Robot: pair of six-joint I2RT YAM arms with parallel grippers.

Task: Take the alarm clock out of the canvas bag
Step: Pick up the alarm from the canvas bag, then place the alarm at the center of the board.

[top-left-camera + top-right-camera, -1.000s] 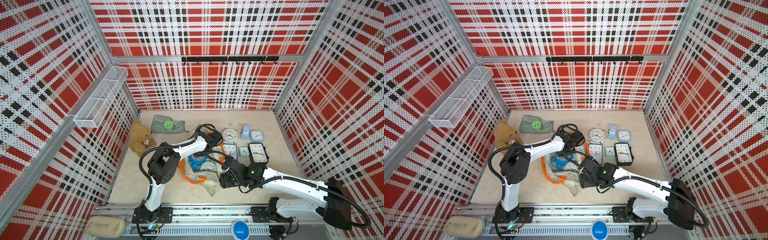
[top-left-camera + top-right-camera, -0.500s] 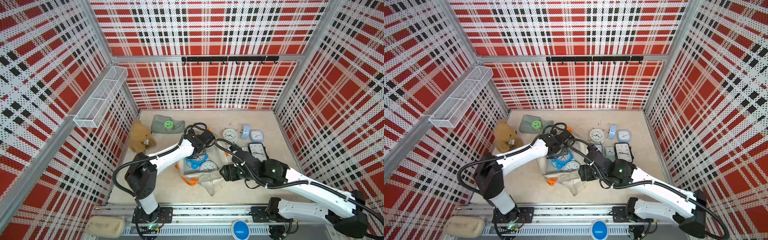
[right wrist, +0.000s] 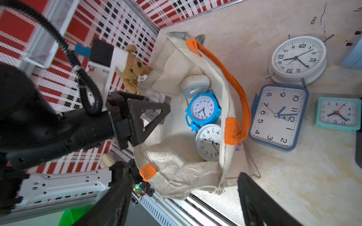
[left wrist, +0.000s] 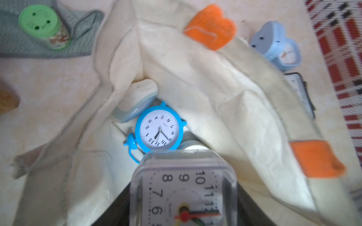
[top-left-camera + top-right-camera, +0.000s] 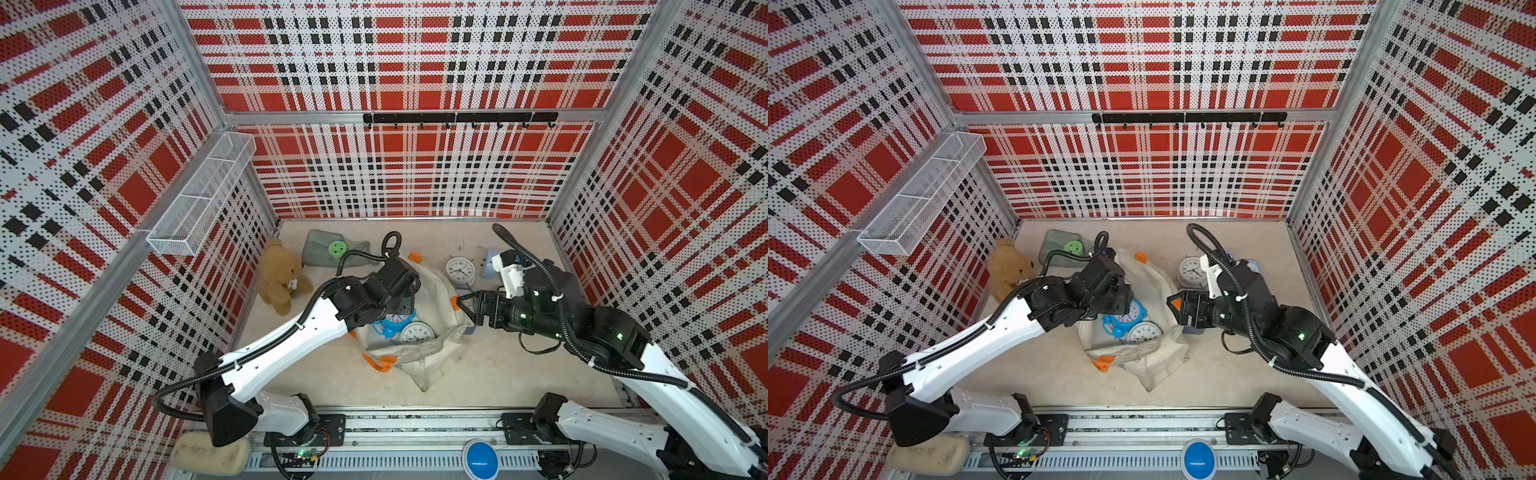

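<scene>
Your left hand (image 3: 156,103) is clenched on a clear square alarm clock (image 4: 183,187). Within the last second that arm has lifted its hand and stretched out into a long reach. The clock now hangs at the rim of the canvas bag (image 5: 432,286) on the left arm's side, above the clocks inside. Your right hand (image 5: 464,309) was low at the bag's front edge 1 second ago. It now sits just beside the orange patch (image 5: 454,302) on the rim, jaws spreading wide with nothing gripped, so I judge it has let the canvas go. Meanwhile the bag has been drawn open: its mouth gapes, and 3 clocks remain inside, a blue twin-bell clock (image 3: 203,110), a white round clock (image 3: 209,141) and a small pale clock (image 3: 195,86). For you, this means the extraction looks nearly done. I cannot tell whether the held clock is fully clear of the rim. It has yet to be set on the tabletop (image 5: 332,374), perhaps near the large blue-framed rectangular clock (image 3: 278,117). With the canvas unheld, it may slump and snag.
</scene>
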